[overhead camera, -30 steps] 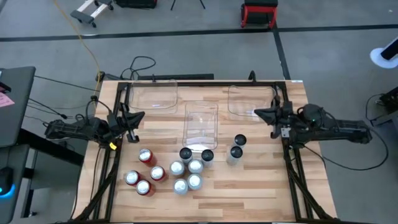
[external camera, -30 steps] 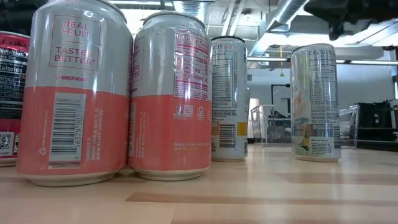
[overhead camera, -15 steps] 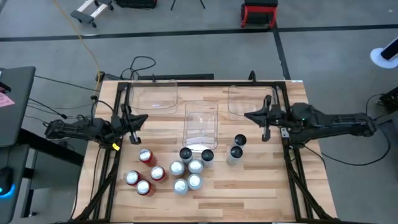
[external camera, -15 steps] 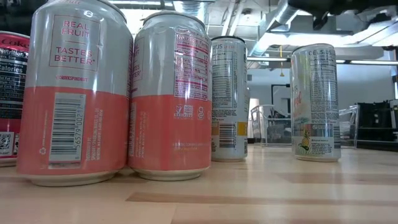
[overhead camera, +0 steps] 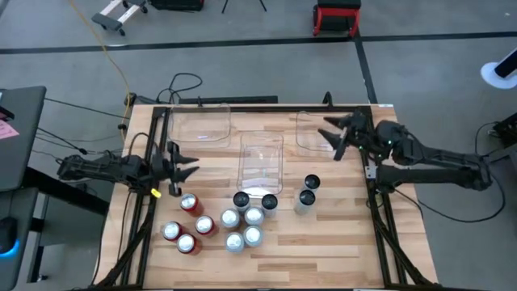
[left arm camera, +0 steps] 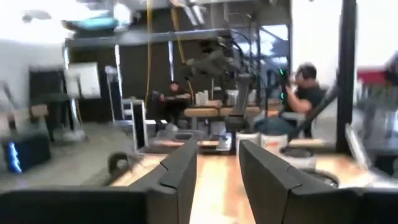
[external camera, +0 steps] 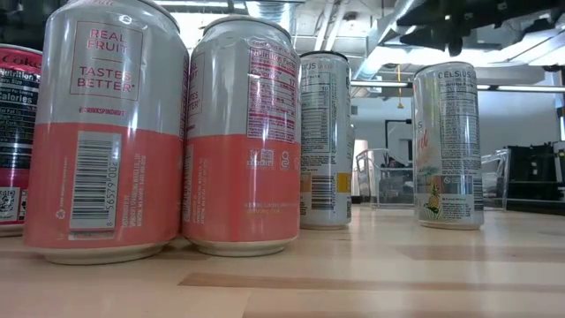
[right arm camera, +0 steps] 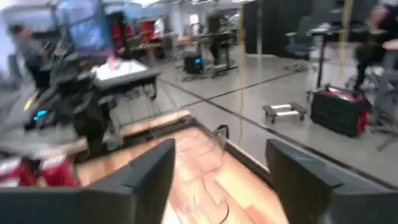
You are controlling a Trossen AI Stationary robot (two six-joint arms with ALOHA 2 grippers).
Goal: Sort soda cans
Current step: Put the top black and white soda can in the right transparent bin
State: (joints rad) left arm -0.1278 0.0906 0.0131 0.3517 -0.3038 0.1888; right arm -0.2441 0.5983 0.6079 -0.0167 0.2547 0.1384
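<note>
Wooden slats form the table (overhead camera: 323, 242), which carries the soda cans (overhead camera: 230, 218) in a loose group at its near-centre: four red cans (overhead camera: 187, 226) stand at the left of the group, silver-bodied cans (overhead camera: 242, 226) just right of them, and dark-topped cans (overhead camera: 307, 192) further right, two of these set apart from the rest. Three clear plastic bins (overhead camera: 262, 153) occupy the far half of the table, one at the left, one in the centre and one at the right. In the low view, the nearest can (external camera: 106, 132) has a grey upper half and a coral lower half and reads "REAL FRUIT" and "TASTES BETTER", with a barcode below. Its neighbour (external camera: 243, 137) touches it and shows a nutrition panel too small to read. A slim can (external camera: 448, 146) standing apart at the right reads "CELSIUS". A red can (external camera: 13, 132) at the left edge shows part of a script logo ending in "oke". The left gripper (overhead camera: 187, 167) hangs above the left edge of the table, just far of the red cans, fingers parted and grasping nothing. The right gripper (overhead camera: 335, 139) hangs over the right bin, fingers spread wide and empty.
</note>
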